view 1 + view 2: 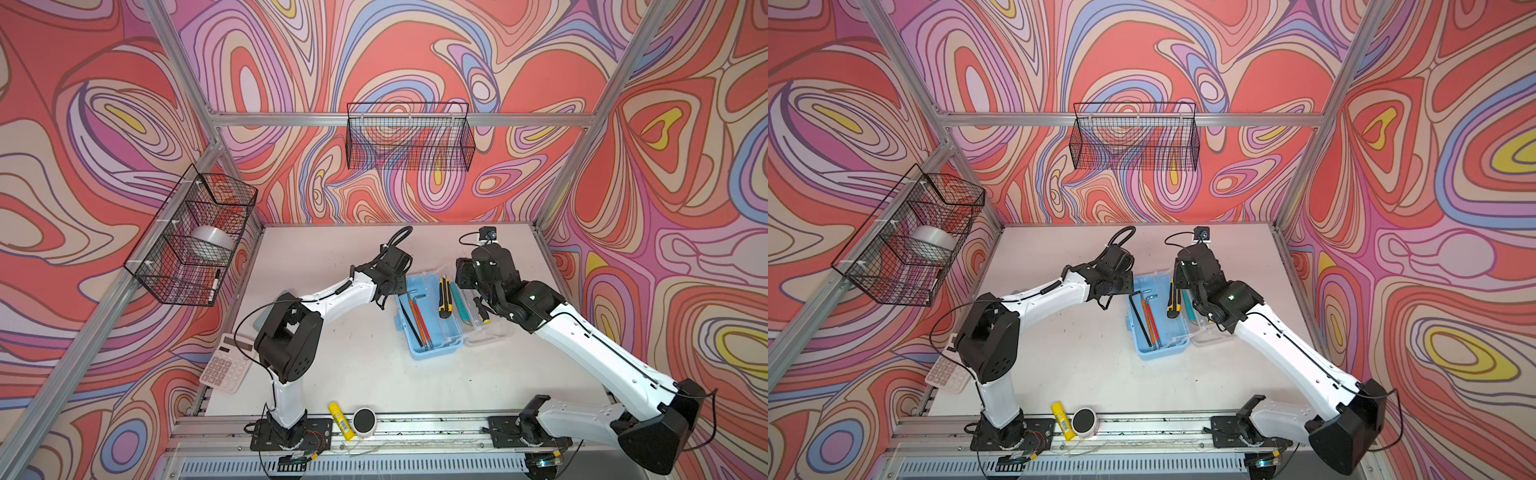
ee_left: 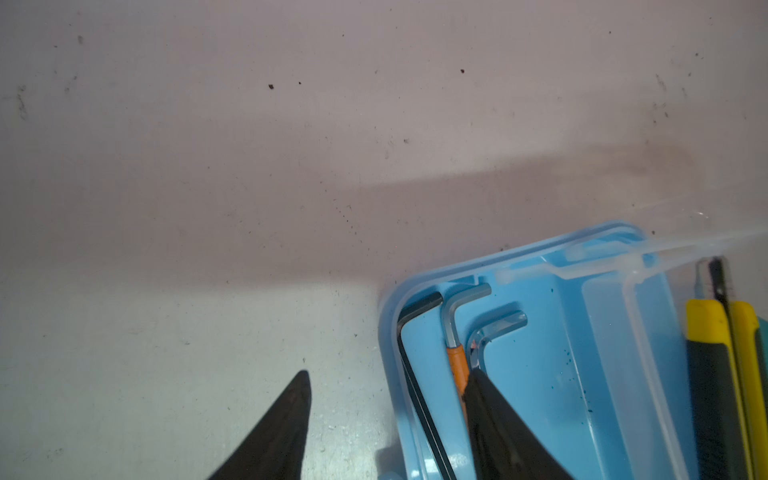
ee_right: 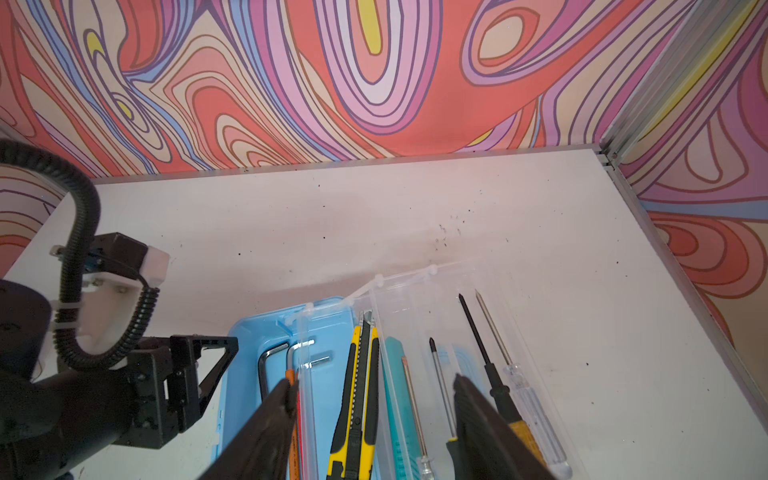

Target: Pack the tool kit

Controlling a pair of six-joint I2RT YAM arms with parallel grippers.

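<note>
- Swirl-patterned walls, white table (image 1: 332, 374); open light-blue case (image 1: 432, 347) mid-table, hex keys (image 1: 417, 320) inside.
- Yellow knife (image 1: 444, 299) across hinge; screwdrivers (image 3: 482, 353) in clear lid (image 1: 486, 336).
- Left gripper (image 2: 389, 374), right gripper (image 3: 372, 380): jaws apart, empty, over case.
- Calculator (image 1: 226, 365), glue stick (image 1: 341, 420) well apart.

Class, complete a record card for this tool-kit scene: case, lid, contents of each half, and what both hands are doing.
Case: light-blue base, open, on the table
Lid: clear, lying open beside the base
In base: three hex keys; yellow utility knife at the lid-side edge
On lid: teal utility knife, four screwdrivers
Left hand: open, empty, over the base's outer rim
Right hand: open, empty, above the knives
Packed: not yet
</note>
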